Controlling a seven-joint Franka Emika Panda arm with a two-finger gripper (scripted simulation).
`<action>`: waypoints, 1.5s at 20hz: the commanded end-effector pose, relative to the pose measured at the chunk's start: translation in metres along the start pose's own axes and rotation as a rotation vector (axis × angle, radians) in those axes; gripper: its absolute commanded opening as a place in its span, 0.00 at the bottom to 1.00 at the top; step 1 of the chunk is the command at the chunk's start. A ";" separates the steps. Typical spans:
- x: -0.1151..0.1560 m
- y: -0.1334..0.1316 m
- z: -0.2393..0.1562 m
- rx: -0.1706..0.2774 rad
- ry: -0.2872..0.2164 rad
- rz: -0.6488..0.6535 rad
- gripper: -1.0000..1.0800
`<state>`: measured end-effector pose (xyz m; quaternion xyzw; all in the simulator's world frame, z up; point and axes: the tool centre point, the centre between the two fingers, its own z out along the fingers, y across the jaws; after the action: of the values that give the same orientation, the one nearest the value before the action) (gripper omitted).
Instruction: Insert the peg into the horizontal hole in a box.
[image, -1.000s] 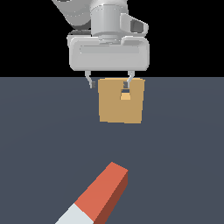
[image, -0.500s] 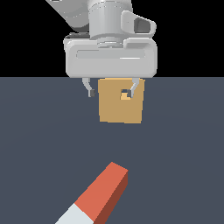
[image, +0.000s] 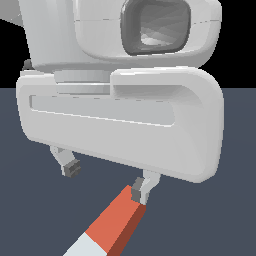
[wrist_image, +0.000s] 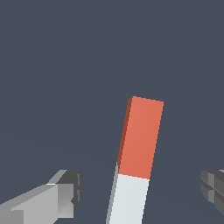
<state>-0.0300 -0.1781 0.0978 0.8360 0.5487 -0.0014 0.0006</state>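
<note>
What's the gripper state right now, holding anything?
Gripper: open, fingers spread wide either side of the peg, holding nothing.

Ext. cam close, low, frontal; wrist cam downward; shared: peg (image: 116, 222).

I can read no text, label, brand, number or sign anywhere in either view: none on my own pale housing, none on the peg (image: 112, 225), and none on the dark floor (wrist_image: 65, 65) beneath it.
</note>
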 end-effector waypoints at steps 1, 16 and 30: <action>-0.033 0.001 0.012 -0.001 0.000 0.077 0.96; -0.076 -0.004 0.037 0.000 0.002 0.179 0.96; -0.077 -0.004 0.080 0.000 0.003 0.182 0.00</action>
<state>-0.0650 -0.2470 0.0183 0.8825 0.4703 -0.0007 -0.0006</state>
